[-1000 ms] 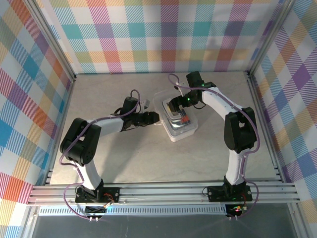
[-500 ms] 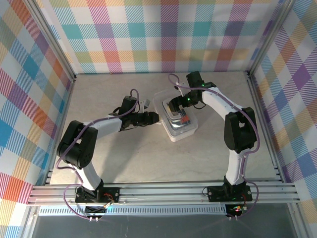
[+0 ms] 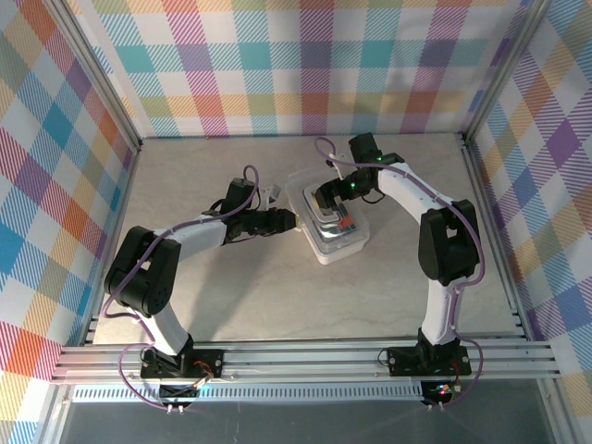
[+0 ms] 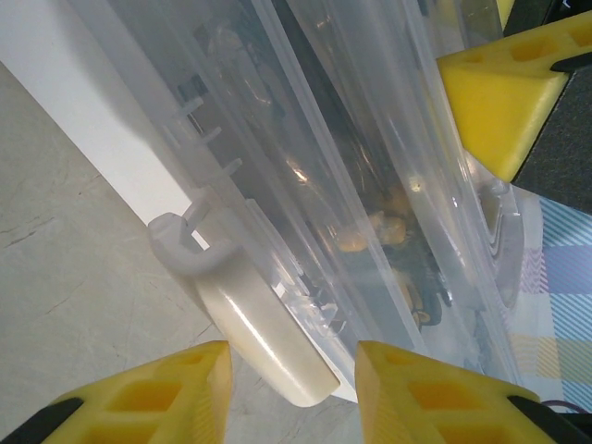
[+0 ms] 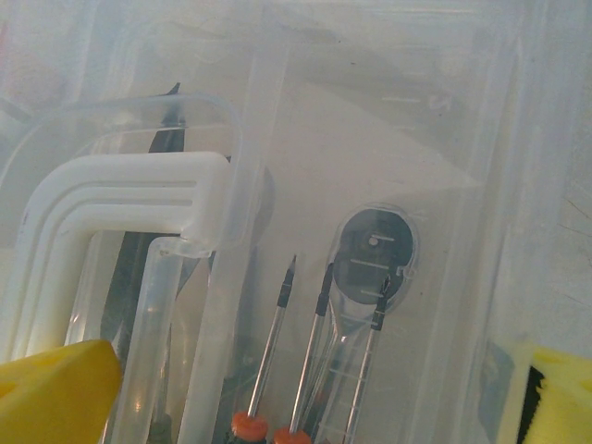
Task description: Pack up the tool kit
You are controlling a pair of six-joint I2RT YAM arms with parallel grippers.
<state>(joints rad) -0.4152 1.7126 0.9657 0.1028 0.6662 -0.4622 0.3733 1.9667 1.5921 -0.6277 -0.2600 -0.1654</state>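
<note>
The translucent whitish case (image 3: 340,242) lies mid-table with its lid (image 5: 370,120) on it. Through the lid I see red-collared screwdrivers (image 5: 277,342) and the chrome ratchet head (image 5: 375,254). Yellowish shapes (image 4: 384,227), blurred through the plastic, may be the pliers. My left gripper (image 3: 294,220) is at the case's left edge and stands open (image 4: 291,375), with the white side latch between its fingers and untouched. My right gripper (image 3: 321,197) hovers open (image 5: 305,398) just above the lid, beside the handle (image 5: 120,194).
Bare grey tabletop (image 3: 240,296) surrounds the case. Checked walls and aluminium posts (image 3: 137,139) enclose the table. A yellow finger (image 4: 495,88) of the right gripper hangs over the case's far side in the left wrist view.
The left arm's elbow has shifted slightly while its gripper stays at the case's left edge. The right arm and the case have not moved.
</note>
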